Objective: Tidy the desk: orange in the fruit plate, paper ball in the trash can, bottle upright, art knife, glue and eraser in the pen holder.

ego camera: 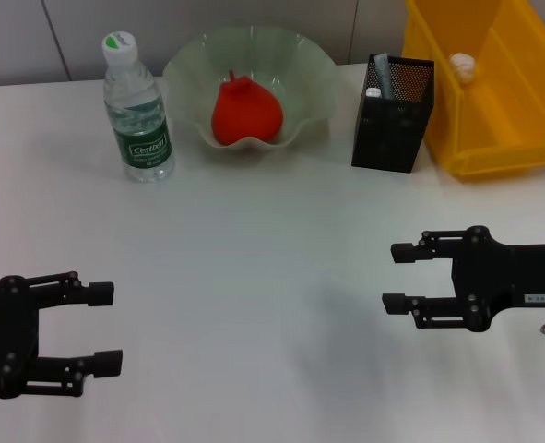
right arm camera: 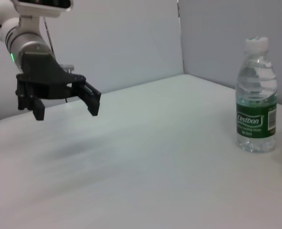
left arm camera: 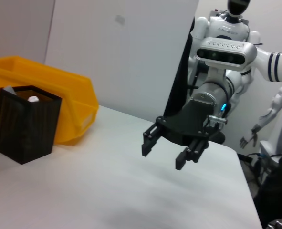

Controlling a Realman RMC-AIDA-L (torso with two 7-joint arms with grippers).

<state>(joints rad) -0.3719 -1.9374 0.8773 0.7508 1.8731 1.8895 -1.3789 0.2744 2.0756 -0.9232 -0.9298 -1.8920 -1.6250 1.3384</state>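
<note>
On the desk point(ego camera: 254, 249) in the head view, the bottle point(ego camera: 137, 109) stands upright at the far left, cap up, green label facing the camera. Just right of it sits the fruit plate point(ego camera: 314, 69) with the orange point(ego camera: 246, 113) inside. Further right is the pen holder point(ego camera: 393, 113), something pale poking up inside it, cannot tell what. Beside that, at the far right corner, the trash can point(ego camera: 493, 111) holds the paper ball point(ego camera: 463, 65) by its left wall. Near side: left gripper point(ego camera: 104, 329) at the left edge, jaws spread, empty, over bare desk. Right gripper point(ego camera: 394, 276) at the right, jaws spread too, empty, well apart from every item.

Left wrist view: the right gripper point(left arm camera: 164, 156) hovers above the white desk point(left arm camera: 83, 191), 2 fingers apart, nothing between them. Pen holder point(left arm camera: 24, 123) stands in front of the yellow trash can point(left arm camera: 59, 90), a small white item visible in its top.

Right wrist view: the left gripper point(right arm camera: 67, 106) hangs over the desk point(right arm camera: 145, 157), fingers apart, holding nothing. Bottle point(right arm camera: 255, 95) upright on the desk, well apart from it.
</note>
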